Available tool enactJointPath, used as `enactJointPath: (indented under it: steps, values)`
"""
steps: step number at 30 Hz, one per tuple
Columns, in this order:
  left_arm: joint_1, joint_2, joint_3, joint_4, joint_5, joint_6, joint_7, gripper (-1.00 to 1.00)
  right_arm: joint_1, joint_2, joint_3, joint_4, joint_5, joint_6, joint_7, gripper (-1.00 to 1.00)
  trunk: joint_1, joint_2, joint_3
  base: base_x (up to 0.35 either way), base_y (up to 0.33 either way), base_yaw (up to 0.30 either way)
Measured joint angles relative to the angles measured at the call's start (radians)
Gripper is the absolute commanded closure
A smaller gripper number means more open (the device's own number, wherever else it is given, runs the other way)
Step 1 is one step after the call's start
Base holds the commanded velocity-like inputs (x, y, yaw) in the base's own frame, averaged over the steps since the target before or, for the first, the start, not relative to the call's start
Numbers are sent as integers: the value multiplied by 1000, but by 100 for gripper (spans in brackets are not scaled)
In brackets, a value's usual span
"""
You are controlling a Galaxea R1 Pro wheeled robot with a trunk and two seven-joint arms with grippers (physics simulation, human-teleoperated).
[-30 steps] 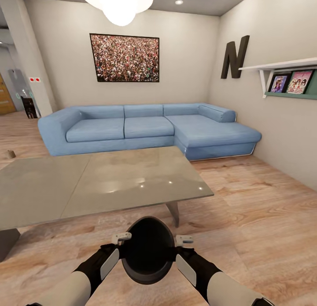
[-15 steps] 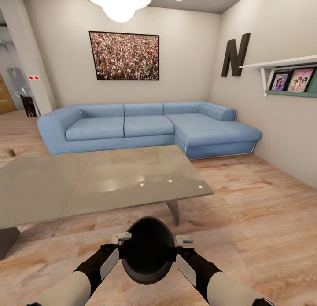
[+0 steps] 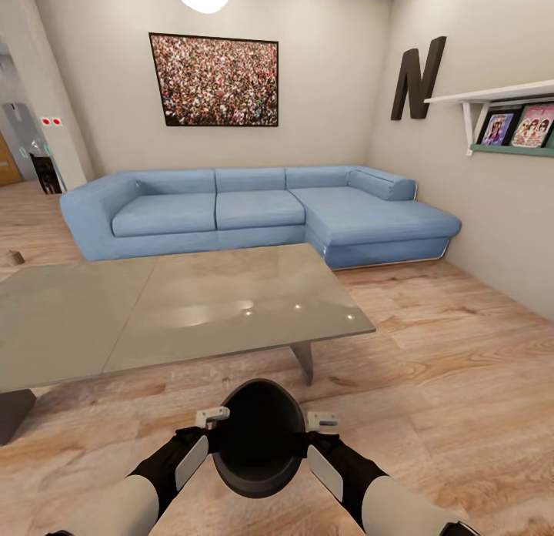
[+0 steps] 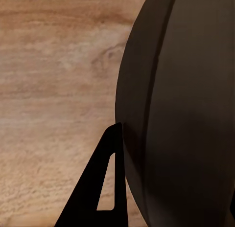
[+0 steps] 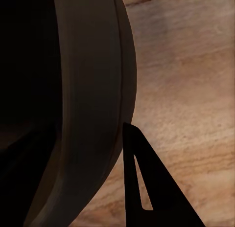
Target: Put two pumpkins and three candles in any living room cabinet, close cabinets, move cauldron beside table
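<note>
I hold the matte black cauldron [image 3: 259, 437] low in front of me, its mouth facing the head camera. My left gripper [image 3: 216, 431] and right gripper [image 3: 308, 433] are each shut on its rim from opposite sides. The left wrist view has the cauldron's wall [image 4: 186, 109] against a black finger [image 4: 100, 188]. In the right wrist view the cauldron's rim [image 5: 78, 90] sits against another finger [image 5: 147, 188]. The grey table [image 3: 177, 305] stands just beyond the cauldron. A small tan stub, probably a candle [image 3: 13, 257], lies on the floor at far left. Pumpkins and cabinet are out of view.
A blue corner sofa [image 3: 254, 212] stands behind the table against the back wall. A white wall shelf [image 3: 492, 97] with pictures hangs at the right. Open wooden floor [image 3: 462, 382] stretches to the right of the table. A doorway opens at far left.
The whole view has shifted: the ceiling lamp has slid up partly out of frame and the room looks slightly nearer, so the camera moved. Cauldron and grippers keep the same pose.
</note>
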Motion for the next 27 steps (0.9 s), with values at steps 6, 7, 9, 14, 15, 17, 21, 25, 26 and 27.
enactJointPath:
  steps: [6, 7, 9, 14, 15, 17, 21, 25, 26, 27]
  values:
    - [0, 0, -1, 0, 2, -1, 0, 100, 0, 0, 0, 0, 0, 0, 0, 100, 0, 0, 0, 0, 0, 0]
    - [0, 0, -1, 0, 2, -1, 0, 100, 0, 0, 0, 0, 1, 0, 0, 100, 0, 0, 0, 0, 0, 0]
    - [0, 0, -1, 0, 3, -1, 0, 100, 0, 0, 0, 0, 1, 0, 0, 100, 0, 0, 0, 43, 0, 0]
    - [0, 0, 0, 0, 0, 0, 0, 100, 0, 0, 0, 0, 1, 0, 0, 100, 0, 0, 0, 185, 0, 0]
    - [0, 0, 0, 0, 1, 0, 0, 100, 0, 0, 0, 0, 0, 0, 0, 100, 0, 0, 0, 225, 0, 0]
    - [0, 0, 0, 0, 1, 0, 0, 100, 0, 0, 0, 0, 0, 0, 0, 100, 0, 0, 0, 229, 0, 0]
    - [0, 0, 0, 0, 0, 0, 0, 100, 0, 0, -1, 0, 1, 0, 0, 100, 0, 0, 0, 198, 0, 0]
    - [0, 0, -1, 0, 3, -1, 0, 100, 0, 0, -1, 0, 2, 0, 0, 100, 0, 0, 0, 43, 0, 0]
    - [0, 0, -1, 0, 2, -1, 0, 100, 0, 0, -1, 0, 2, 0, 0, 100, 0, 0, 0, 10, 0, 0]
    - [0, 0, -2, 0, 2, -1, 0, 100, 0, 0, 0, 0, 1, 0, 0, 100, 0, 0, 0, 6, 0, 0]
